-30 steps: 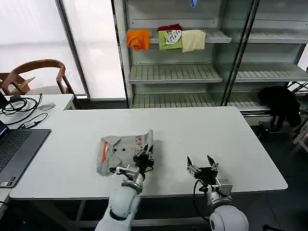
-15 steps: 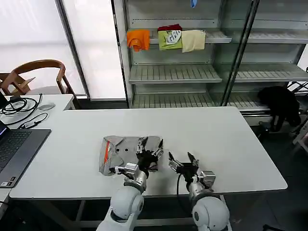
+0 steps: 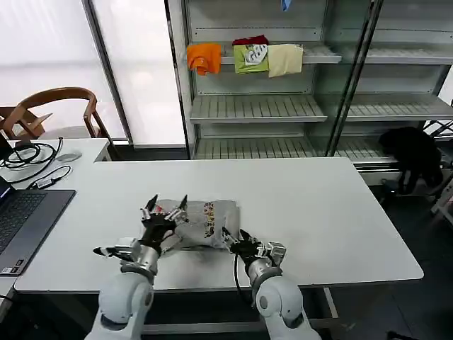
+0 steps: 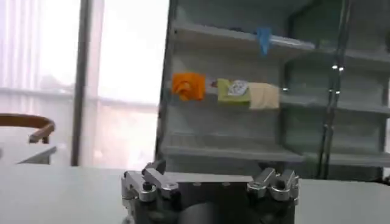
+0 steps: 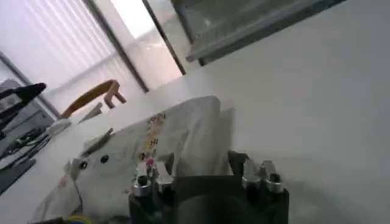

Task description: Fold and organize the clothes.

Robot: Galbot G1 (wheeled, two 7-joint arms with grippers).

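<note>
**Both grippers at the clothes near the worktop's front edge**

Light grey clothes (image 3: 205, 225) lying in a loosely folded bundle on the white worktop (image 3: 318, 212), toward its front edge and a little left of centre. Small multicolour print facing up on the bundle's top, small dark dots visible on the fabric in the right wrist view (image 5: 164, 152). Left gripper (image 3: 164, 210) poised at the bundle's left end, fingers spread open and pointing up and away, nothing between them. Right gripper (image 3: 236, 238) low at the bundle's front right corner, fingers parted, tips just beside the cloth; contact cannot be told. Laptop (image 3: 21, 219) on the worktop's far left side, well apart from the bundle. Shelving (image 3: 283, 106) behind the worktop, with orange, green and cream folded garments (image 3: 244, 57) on an upper shelf
</note>
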